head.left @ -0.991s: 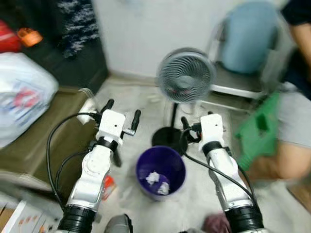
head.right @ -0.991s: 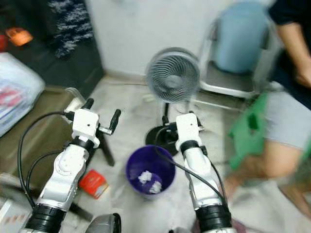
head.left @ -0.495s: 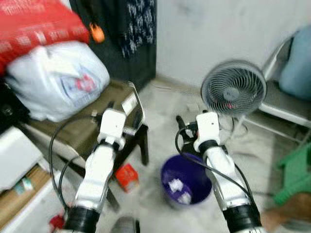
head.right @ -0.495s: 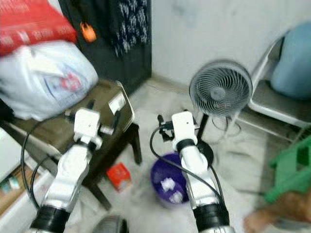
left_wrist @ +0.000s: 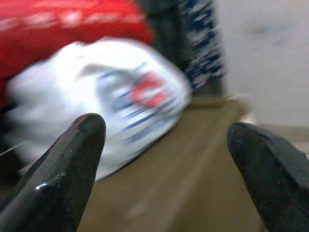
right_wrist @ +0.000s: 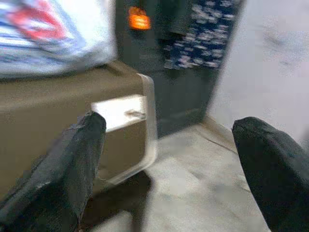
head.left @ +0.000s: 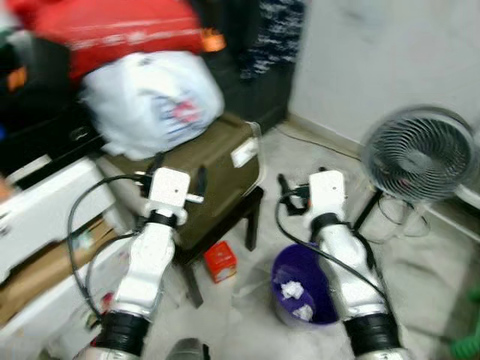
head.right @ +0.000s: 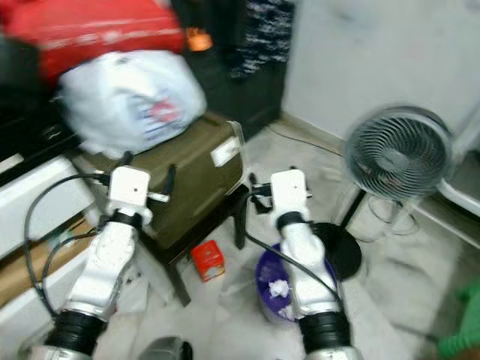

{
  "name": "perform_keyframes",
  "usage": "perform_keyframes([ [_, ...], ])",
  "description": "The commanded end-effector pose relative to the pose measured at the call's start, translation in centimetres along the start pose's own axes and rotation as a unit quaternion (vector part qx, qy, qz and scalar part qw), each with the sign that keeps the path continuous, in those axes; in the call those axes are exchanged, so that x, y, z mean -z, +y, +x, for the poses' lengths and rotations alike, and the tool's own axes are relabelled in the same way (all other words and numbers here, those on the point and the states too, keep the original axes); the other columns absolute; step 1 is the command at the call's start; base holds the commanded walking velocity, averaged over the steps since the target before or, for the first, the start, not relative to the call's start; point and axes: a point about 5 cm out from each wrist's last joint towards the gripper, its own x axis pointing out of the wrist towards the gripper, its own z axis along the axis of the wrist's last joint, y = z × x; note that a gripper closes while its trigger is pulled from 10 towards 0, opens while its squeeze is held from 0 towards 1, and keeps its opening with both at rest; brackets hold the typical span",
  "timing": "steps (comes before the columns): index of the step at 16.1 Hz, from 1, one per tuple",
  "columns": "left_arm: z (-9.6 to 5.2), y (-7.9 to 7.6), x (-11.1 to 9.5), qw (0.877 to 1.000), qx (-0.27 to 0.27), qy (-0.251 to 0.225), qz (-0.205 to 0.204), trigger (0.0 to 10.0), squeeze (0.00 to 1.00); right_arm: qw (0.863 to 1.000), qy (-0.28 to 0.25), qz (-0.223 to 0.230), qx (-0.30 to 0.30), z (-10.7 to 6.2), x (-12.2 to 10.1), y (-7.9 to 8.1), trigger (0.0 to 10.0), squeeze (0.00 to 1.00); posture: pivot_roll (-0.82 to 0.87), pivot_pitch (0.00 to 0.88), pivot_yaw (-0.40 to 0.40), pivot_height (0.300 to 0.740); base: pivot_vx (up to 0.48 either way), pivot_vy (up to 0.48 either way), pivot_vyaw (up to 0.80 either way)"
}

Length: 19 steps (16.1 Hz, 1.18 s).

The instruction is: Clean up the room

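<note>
A purple bin (head.left: 286, 264) stands on the floor below my right arm, with crumpled white paper (head.left: 292, 289) inside it. A small red box (head.left: 220, 261) lies on the floor beside a dark stool leg. My left gripper (head.left: 180, 169) is raised in front of an olive suitcase (head.left: 225, 169), open and holding nothing. My right gripper (head.left: 304, 180) hangs above the bin's far side, also open and holding nothing. Between the left gripper's fingers (left_wrist: 63, 169) I see a white plastic bag (left_wrist: 130, 92); the right gripper (right_wrist: 169, 140) faces the suitcase's end.
The suitcase rests on a dark stool, with the white bag (head.left: 150, 101) and a red bag (head.left: 127, 30) piled on it. A standing fan (head.left: 420, 154) is at the right. White furniture (head.left: 45, 210) is at the left. The picture is blurred.
The camera has swung to the left: the fan and bin slid right in the picture, and the suitcase and bags came to the middle. Both grippers stay raised and open.
</note>
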Motion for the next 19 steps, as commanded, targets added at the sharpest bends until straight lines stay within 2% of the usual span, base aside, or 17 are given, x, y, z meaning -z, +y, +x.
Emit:
perform_keyframes([
  [1,0.2,-0.2,-0.1,1.0,0.0,0.005,-0.007,10.0,0.0,1.0,0.001,-0.001,0.002,-0.2,0.0,-0.4,10.0,0.0,0.01,0.0,0.026,0.74,0.0,0.0,0.8],
  [3,0.0,-0.7,0.2,0.998,0.037,0.019,-0.046,10.0,0.0,1.0,0.004,0.004,0.0,0.0,0.0,-0.1,10.0,0.0,0.01,0.0,0.028,0.74,0.0,0.0,0.8],
  [5,-0.1,-0.6,0.3,0.998,0.034,0.018,-0.041,10.0,0.0,1.0,0.004,0.009,-0.002,0.2,0.0,0.1,10.0,0.0,0.01,0.0,0.029,0.74,0.0,0.0,0.8],
  [7,-0.7,-0.9,0.4,0.997,0.064,0.016,-0.044,10.0,0.0,0.999,0.016,0.027,0.006,0.1,0.4,0.0,10.0,0.0,0.02,0.0,0.032,0.74,0.0,0.0,0.8],
  [11,-1.2,-0.8,0.4,0.997,0.059,0.015,-0.043,10.0,0.0,0.999,0.019,0.03,0.004,-0.2,0.6,0.2,10.0,0.0,0.02,0.0,0.034,0.74,0.0,0.0,0.8],
  [13,-1.6,-0.1,0.8,0.999,0.039,0.022,-0.007,10.0,0.0,0.999,0.021,0.029,0.006,-0.4,0.6,0.3,10.0,0.0,0.02,0.0,0.035,0.74,0.0,0.0,0.68],
  [14,-1.7,0.5,1.0,0.999,0.026,0.027,-0.003,10.0,0.0,0.999,0.022,0.028,0.009,-0.4,0.7,0.2,10.0,0.0,0.02,0.0,0.036,0.74,0.0,0.0,0.0],
  [15,-2.3,1.6,1.6,0.999,0.008,0.041,0.003,10.0,0.0,0.999,0.031,0.035,0.007,-0.7,1.0,0.3,10.0,0.0,0.02,0.0,0.04,0.74,0.0,0.0,0.0],
  [16,-2.8,1.8,1.9,0.999,0.021,0.045,0.006,10.0,0.0,0.998,0.024,0.006,-0.056,-1.9,0.9,2.5,10.0,0.0,0.02,0.0,0.045,0.74,0.0,0.0,0.0],
  [18,-2.6,1.8,1.6,0.999,0.022,0.036,0.02,10.0,0.0,0.998,0.036,0.0,-0.061,-2.2,1.0,2.3,10.0,0.0,0.02,0.0,0.046,0.74,0.0,0.0,0.0],
  [19,-2.6,1.7,1.7,0.999,0.026,0.045,0.012,10.0,0.0,0.996,0.052,-0.007,-0.071,-2.6,1.4,2.3,10.0,0.0,0.02,0.0,0.048,0.74,0.0,0.0,0.0],
])
